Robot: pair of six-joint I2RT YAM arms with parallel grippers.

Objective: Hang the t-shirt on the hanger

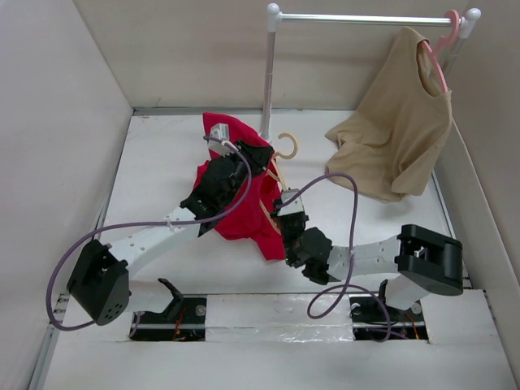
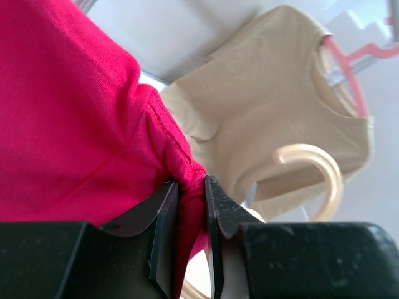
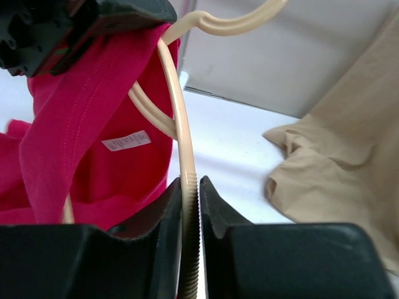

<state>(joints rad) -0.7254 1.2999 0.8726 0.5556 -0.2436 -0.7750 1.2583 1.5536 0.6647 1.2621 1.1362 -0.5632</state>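
The red t-shirt (image 1: pixel 244 203) hangs crumpled between both arms in the middle of the table. My left gripper (image 1: pixel 258 154) is shut on a bunched hem of the t-shirt (image 2: pixel 75 118), seen in the left wrist view between the jaws (image 2: pixel 192 187). My right gripper (image 1: pixel 286 213) is shut on the ribbed bar of the beige hanger (image 3: pixel 182 143), jaws tight on it (image 3: pixel 189 187). The hanger's hook (image 1: pixel 288 146) sticks up beside the left gripper; one arm of the hanger runs inside the shirt. The hook also shows in the left wrist view (image 2: pixel 315 165).
A tan shirt (image 1: pixel 398 134) hangs on a pink hanger (image 1: pixel 443 41) from a white rail (image 1: pixel 366 18) at the back right, its lower part resting on the table. The rail's post (image 1: pixel 268 81) stands just behind the left gripper. Side walls enclose the table.
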